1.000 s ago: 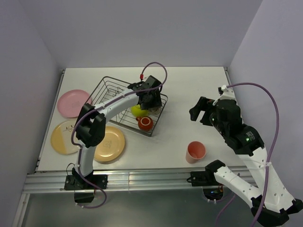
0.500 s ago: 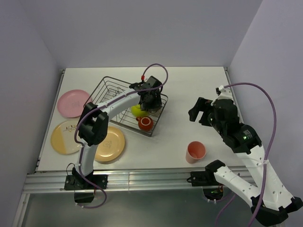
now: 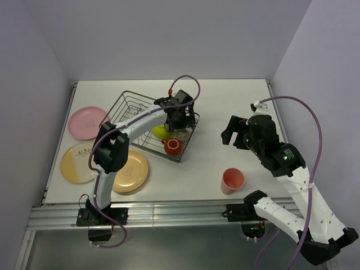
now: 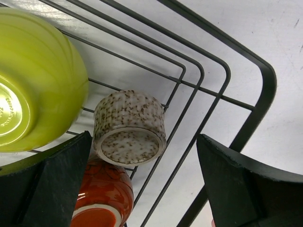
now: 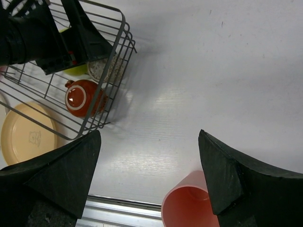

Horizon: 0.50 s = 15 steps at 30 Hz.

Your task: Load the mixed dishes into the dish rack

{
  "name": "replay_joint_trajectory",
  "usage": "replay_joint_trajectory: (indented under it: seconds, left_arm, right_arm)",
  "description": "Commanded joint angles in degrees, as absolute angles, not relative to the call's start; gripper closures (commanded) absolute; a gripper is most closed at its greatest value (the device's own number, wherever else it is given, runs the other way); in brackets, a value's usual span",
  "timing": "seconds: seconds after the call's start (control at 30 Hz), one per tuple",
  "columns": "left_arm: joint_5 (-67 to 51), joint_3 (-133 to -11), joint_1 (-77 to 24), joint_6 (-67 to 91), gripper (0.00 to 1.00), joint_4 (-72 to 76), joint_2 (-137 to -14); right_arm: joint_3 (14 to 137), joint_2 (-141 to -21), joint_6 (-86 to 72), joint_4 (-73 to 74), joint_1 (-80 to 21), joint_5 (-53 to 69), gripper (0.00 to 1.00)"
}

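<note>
The dish rack (image 3: pixel 135 115) holds the lime-green bowl (image 3: pixel 160 132), the red mug (image 3: pixel 172 147) and the speckled grey-beige cup (image 3: pixel 182 135) at its right end. My left gripper (image 3: pixel 179 122) hovers over them, open. In the left wrist view the cup (image 4: pixel 129 127) lies on the rack wires (image 4: pixel 203 94) between the spread fingers (image 4: pixel 47 184), beside the bowl (image 4: pixel 33 80) and above the mug (image 4: pixel 102 194). Pink (image 3: pixel 87 122), cream (image 3: pixel 76 163) and tan-orange (image 3: pixel 132 171) plates lie left of the rack. The salmon tumbler (image 3: pixel 233 180) stands upright below my open, empty right gripper (image 3: pixel 233 134).
The right wrist view shows the tumbler (image 5: pixel 189 208) near the table's front edge (image 5: pixel 123 205), the rack corner (image 5: pixel 111 71) with the mug (image 5: pixel 83 98), and the left arm (image 5: pixel 33 38) over it. White walls close in the table on three sides.
The left gripper has opened and let go of the grey-beige cup, which now rests in the rack. The right arm has shifted slightly left.
</note>
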<state>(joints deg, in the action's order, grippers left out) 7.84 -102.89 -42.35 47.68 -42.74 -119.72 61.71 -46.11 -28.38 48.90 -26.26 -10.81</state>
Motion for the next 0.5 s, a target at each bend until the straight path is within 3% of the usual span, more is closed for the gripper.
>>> replay_joint_trajectory:
  seconds: [0.0,0.2,0.4,0.43,0.47]
  left_arm:
    - [8.17,-104.24,-42.71,47.72,0.01,-41.66,-113.13]
    - [8.43,-106.52,-43.33,47.37,0.01,-42.97,-106.28]
    - [8.00,-104.16,-44.21,47.20,0.01,-42.19,-99.67]
    - [7.65,-103.45,-44.30,47.28,0.03,-41.93,-99.41]
    - [6.95,-102.58,-44.38,47.37,0.21,-41.49,-98.88]
  right_arm:
    - [61.44,-47.37,-28.30,49.83,-26.28,-9.50,0.10]
    - [55.47,-47.11,-32.16,49.66,-26.89,-5.80,0.18]
    - [53.35,-45.79,-34.72,51.59,-30.93,-9.05,0.20]
    - [53.26,-45.79,-34.54,51.50,-31.02,-9.05,0.20]
    - [53.26,-45.70,-34.54,51.33,-31.11,-9.40,0.19]
